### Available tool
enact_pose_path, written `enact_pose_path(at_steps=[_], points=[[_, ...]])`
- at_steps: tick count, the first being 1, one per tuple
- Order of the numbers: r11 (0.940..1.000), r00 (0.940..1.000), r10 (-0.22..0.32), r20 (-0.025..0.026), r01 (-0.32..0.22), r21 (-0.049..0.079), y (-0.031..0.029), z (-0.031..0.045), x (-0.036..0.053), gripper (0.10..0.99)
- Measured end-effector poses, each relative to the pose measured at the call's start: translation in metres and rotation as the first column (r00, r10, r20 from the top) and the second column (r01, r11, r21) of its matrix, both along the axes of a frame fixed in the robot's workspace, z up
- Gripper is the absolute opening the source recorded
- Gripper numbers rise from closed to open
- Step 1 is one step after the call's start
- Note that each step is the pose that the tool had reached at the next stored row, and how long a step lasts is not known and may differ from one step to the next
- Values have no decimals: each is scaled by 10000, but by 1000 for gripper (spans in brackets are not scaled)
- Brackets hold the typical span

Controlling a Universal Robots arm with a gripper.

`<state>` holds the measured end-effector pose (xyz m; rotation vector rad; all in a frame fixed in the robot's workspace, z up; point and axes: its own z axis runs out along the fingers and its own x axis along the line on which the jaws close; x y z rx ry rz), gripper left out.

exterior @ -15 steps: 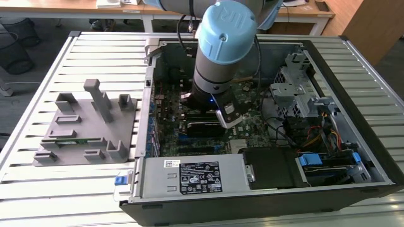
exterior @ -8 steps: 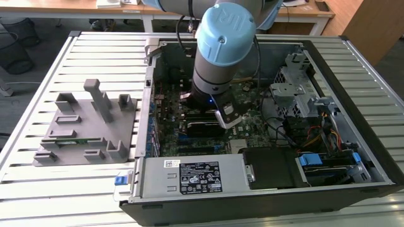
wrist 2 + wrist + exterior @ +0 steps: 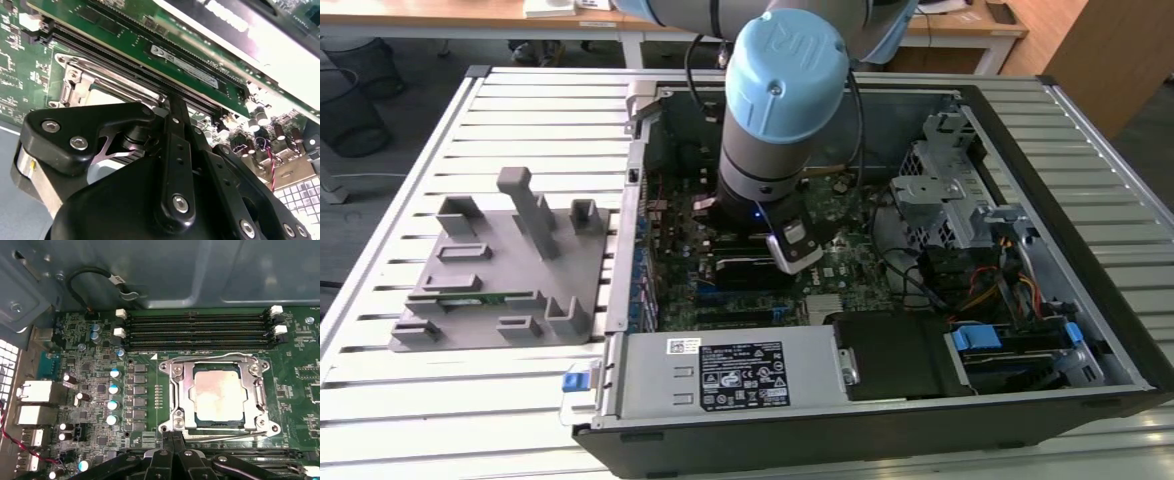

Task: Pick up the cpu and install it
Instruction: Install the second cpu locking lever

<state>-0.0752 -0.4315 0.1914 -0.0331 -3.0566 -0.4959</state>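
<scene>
The cpu [image 3: 217, 392], a square chip with a silver-grey top, lies flat in the motherboard socket, with the metal socket frame [image 3: 181, 390] around it. My gripper [image 3: 172, 436] is shut with nothing between its fingers. It hovers just off the socket's edge, on the side away from the four empty memory slots [image 3: 197, 330]. In the second wrist view the gripper [image 3: 175, 102] points down beside the socket frame [image 3: 75, 80]. In the exterior view the arm [image 3: 781, 110] reaches down into the open computer case [image 3: 1067, 300].
A green memory stick [image 3: 190, 60] sits in a slot close beside the gripper. A grey parts fixture [image 3: 500, 265] stands on the table at the exterior view's left. The power supply [image 3: 727, 375], drive cage [image 3: 947, 190] and cables hem in the board.
</scene>
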Motion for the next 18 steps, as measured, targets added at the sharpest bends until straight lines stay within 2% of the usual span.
enact_pose_path(at_steps=[18], points=[[9999, 10000, -1, 2, 1, 173, 23, -46, -42, 114]])
